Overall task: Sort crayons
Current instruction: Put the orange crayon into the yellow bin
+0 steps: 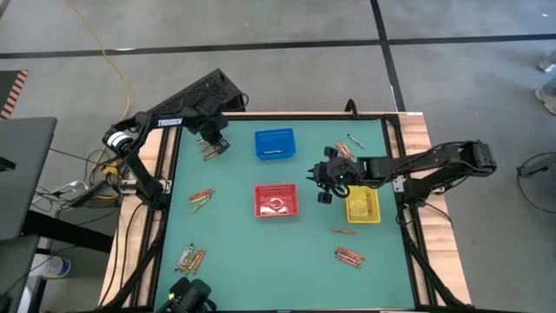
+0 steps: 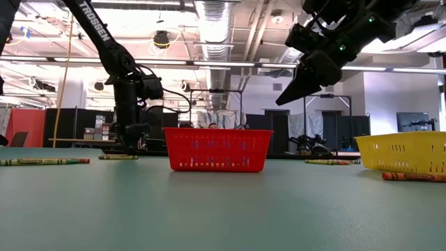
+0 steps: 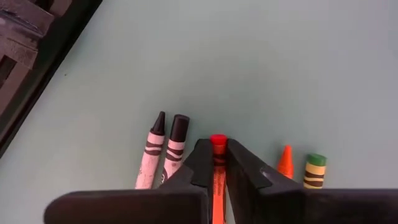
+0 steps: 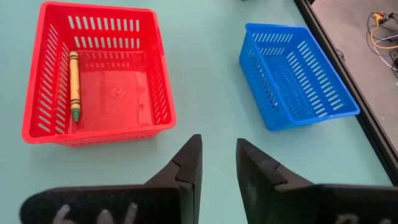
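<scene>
Clamped in left claw [image 3: 217,163]: thin red-orange wax crayon [image 3: 217,142], lower length hidden by fingers; right claw [image 4: 217,163] slightly parted, holding nothing.

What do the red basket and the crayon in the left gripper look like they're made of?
Red basket: looks like moulded plastic, glossy, with slotted walls and a floor that shows a sheen. Red-orange crayon: apparently wax with a matte paper wrapper like its neighbours, though the left gripper, shut on it, hides most of the wrapper.
</scene>
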You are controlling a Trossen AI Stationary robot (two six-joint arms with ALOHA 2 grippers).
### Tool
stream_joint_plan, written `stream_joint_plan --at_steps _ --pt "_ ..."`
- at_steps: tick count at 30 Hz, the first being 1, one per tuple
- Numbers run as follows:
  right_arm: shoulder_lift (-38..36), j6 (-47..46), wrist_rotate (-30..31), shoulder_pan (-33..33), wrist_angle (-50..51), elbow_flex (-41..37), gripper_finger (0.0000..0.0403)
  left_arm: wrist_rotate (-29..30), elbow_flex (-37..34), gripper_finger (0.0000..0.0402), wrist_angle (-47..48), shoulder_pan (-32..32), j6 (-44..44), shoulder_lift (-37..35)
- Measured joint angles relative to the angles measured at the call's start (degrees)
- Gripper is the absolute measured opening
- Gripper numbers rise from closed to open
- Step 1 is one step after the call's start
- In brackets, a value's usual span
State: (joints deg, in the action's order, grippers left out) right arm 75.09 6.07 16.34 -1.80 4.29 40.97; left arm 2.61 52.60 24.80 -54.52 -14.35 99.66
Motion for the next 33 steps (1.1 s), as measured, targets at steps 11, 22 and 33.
stream_joint_plan --at_steps 11,22,33 --pt "0.0 -1.11 0.0 0.44 0.02 0.0 0.0092 -6.02 2.38 0.0015 -1.38 2.12 0.57 -6.29" --pt "0.0 -2.5 0.0 0.42 -0.02 0.0 0.0092 -23.48 2.35 0.0015 -8.63 14.39 4.53 -13.8" --pt "1.25 -1.73 -2.93 0.16 -11.55 0.0 0.0092 -40.74 2.38 0.0015 -42.36 31.99 7.75 -13.85"
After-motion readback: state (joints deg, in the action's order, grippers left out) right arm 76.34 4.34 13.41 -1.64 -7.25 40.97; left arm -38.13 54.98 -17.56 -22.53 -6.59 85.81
